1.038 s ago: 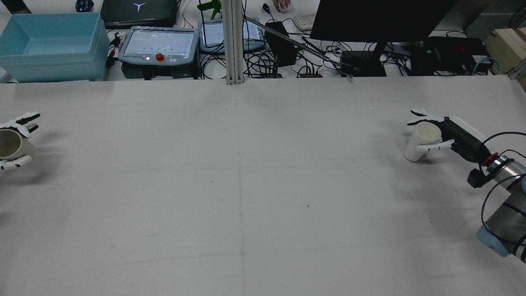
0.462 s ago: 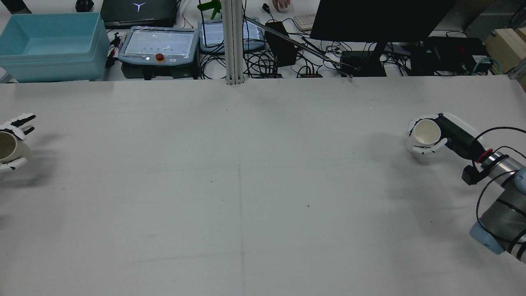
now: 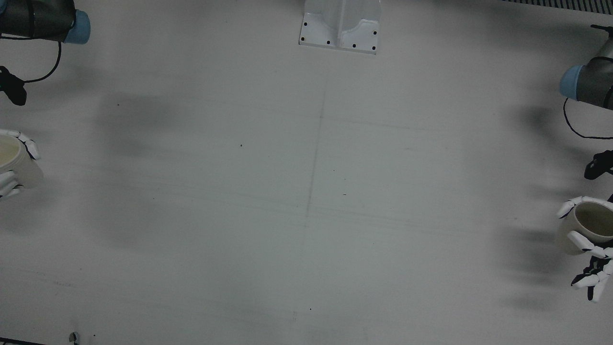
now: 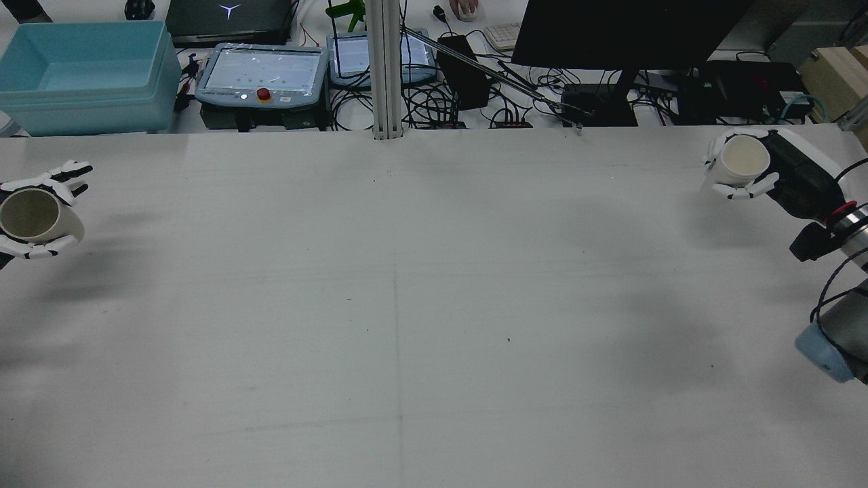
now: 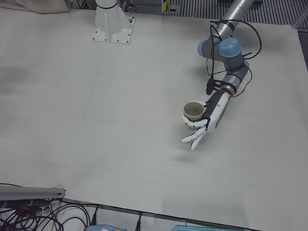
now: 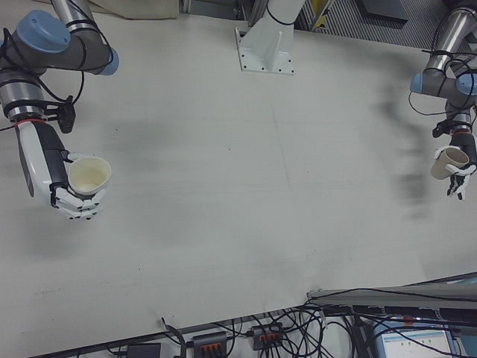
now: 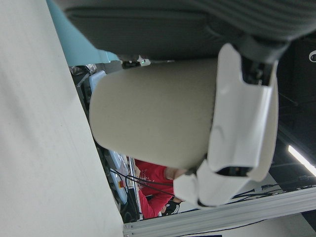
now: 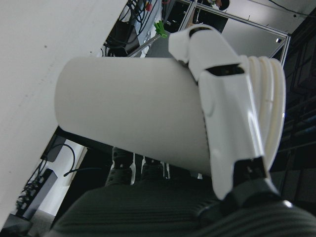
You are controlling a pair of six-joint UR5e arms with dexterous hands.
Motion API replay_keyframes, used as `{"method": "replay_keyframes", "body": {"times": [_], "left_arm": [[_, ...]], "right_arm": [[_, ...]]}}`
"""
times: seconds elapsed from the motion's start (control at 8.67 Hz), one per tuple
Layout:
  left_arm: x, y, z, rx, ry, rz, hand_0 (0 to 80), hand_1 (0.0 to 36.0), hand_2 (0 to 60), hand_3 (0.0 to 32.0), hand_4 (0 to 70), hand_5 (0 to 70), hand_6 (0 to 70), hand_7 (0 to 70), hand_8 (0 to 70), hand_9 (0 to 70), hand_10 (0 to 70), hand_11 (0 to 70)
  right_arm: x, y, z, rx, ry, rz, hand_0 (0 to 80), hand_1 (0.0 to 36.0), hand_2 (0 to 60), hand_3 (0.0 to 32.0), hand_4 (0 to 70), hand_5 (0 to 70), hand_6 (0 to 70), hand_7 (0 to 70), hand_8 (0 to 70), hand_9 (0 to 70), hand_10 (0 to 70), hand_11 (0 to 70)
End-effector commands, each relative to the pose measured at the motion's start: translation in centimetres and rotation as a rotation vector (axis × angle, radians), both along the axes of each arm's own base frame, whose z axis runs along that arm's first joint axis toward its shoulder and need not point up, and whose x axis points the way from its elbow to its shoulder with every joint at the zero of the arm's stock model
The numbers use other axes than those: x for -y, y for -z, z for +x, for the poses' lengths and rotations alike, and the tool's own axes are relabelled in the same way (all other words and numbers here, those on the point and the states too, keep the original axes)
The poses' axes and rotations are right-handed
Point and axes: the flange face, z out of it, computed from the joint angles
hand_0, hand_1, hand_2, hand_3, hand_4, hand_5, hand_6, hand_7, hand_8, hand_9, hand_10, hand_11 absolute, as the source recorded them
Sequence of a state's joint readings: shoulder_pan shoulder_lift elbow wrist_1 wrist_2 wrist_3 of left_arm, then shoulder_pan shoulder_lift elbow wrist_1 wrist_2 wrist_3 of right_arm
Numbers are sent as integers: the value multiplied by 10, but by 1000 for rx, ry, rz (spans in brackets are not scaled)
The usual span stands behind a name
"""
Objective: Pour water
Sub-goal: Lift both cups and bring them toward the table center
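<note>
Front view: left hand (image 3: 591,249) at view's right edge, fingers wrapped round beige cup (image 3: 586,227), mouth up; some fingers splayed below it. Right hand (image 3: 14,165) at view's left edge, partly cut off, closed on white cup (image 3: 12,160).

Rear view: left hand (image 4: 41,210) far left, clasping beige cup (image 4: 34,217), rim tipped toward camera, clear of table (image 4: 407,305). Right hand (image 4: 759,173) far right near table's back edge, closed round white cup (image 4: 742,161), held off the surface. Vs 0.5 s ago: right hand + cup have moved up and toward the back edge; left hand + cup further into frame, more of the cup showing. Vs 1.0 s ago: white cup was standing on table with the fingers only loosely about it.

Left-front view: left arm (image 5: 226,53) reaches down, forearm angled toward camera, cup upright in hand, shadow on table below.

Right-front view: right hand low at view's left, cup upright, mouth up.

Hand views: each cup lies sideways in frame, fingers across its wall. Contents: can't tell.
</note>
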State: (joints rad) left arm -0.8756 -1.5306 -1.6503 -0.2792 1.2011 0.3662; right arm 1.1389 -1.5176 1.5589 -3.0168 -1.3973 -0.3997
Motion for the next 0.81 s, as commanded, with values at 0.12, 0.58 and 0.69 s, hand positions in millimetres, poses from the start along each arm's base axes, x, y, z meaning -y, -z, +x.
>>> {"method": "replay_keyframes", "body": {"times": [0.12, 0.58, 0.69], "left_arm": [[17, 237, 133, -14, -166, 27, 800, 360, 600, 0, 700, 700, 182, 169, 58, 58, 85, 150], [28, 374, 278, 24, -433, 59, 728, 360, 600, 0, 700, 700, 222, 171, 62, 49, 77, 134], [24, 379, 282, 21, -442, 62, 751, 360, 600, 0, 700, 700, 228, 174, 65, 52, 77, 135]], "right_arm": [[55, 188, 95, 79, -81, 88, 800, 360, 600, 0, 487, 590, 468, 554, 339, 443, 286, 445], [55, 447, 78, -147, -156, 422, 800, 360, 600, 0, 626, 700, 549, 661, 376, 486, 278, 439], [38, 486, 35, -236, -146, 508, 800, 360, 600, 0, 699, 700, 577, 700, 386, 501, 270, 428]]}}
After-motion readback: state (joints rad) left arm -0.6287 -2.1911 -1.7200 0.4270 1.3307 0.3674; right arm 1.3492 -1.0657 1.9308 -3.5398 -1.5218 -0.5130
